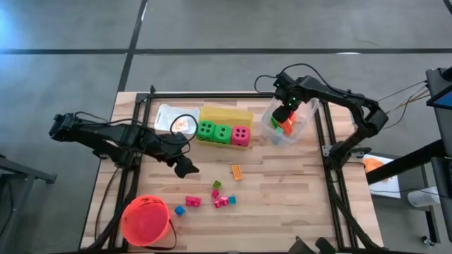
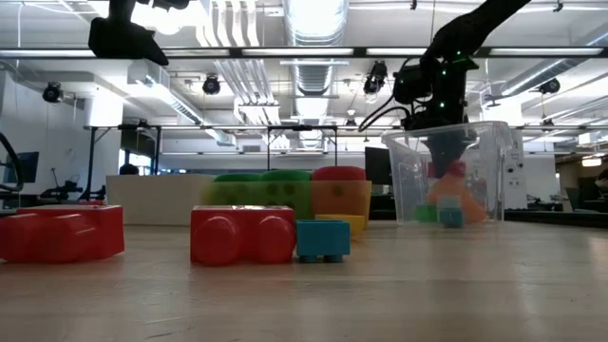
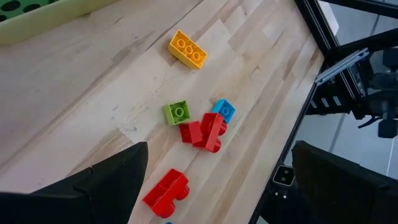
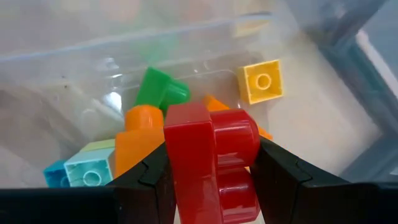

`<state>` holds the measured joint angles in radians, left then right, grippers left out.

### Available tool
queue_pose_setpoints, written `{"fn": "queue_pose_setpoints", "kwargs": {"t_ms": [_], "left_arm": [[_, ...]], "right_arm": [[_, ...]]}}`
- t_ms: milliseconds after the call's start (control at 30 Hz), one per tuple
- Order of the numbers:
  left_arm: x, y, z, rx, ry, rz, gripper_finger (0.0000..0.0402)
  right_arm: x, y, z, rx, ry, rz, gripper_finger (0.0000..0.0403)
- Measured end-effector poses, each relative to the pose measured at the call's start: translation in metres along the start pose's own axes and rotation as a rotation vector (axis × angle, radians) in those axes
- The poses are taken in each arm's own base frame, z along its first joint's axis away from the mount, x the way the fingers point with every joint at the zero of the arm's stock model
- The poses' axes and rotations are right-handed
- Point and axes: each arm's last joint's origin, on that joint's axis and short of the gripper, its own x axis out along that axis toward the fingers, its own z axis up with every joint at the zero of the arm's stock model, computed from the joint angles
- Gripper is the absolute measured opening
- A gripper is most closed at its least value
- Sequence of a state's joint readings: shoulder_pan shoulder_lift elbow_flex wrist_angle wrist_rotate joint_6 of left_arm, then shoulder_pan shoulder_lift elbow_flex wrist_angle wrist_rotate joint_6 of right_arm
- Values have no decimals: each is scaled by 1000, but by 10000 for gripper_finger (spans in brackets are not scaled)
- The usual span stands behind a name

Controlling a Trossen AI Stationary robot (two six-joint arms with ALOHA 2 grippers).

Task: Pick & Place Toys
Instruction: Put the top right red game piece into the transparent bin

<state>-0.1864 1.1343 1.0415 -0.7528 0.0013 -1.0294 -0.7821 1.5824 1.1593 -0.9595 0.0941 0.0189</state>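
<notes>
From above, right gripper [image 1: 285, 113] down in the clear bin [image 1: 302, 127], left gripper [image 1: 185, 166] spread empty over the table [image 1: 282, 190] — up close, clamped on a glossy red block [image 4: 211, 162], studs rounded, above orange, green, yellow blocks.

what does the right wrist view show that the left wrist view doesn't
Only the right wrist view: the right hand shut on a red block over the clear bin, which holds a yellow block, green block and orange block.
Only the left wrist view: the open left hand above loose blocks on the table, among them a yellow brick.
Shared: nothing, apart from coloured blocks of the same kind.
</notes>
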Motion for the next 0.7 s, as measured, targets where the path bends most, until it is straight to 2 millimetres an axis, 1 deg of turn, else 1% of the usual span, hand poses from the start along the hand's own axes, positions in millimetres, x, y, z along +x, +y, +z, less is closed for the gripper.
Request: {"fn": "queue_pose_setpoints", "kwargs": {"t_ms": [200, 433, 700], "left_arm": [[0, 0, 0, -16, 0, 0, 383], [0, 0, 0, -19, 0, 0, 383], [0, 0, 0, -19, 0, 0, 383]], "right_arm": [[16, 3, -2, -10, 43, -3, 153], [36, 5, -10, -31, 104, 0, 153], [45, 5, -17, -33, 123, -1, 153]]}}
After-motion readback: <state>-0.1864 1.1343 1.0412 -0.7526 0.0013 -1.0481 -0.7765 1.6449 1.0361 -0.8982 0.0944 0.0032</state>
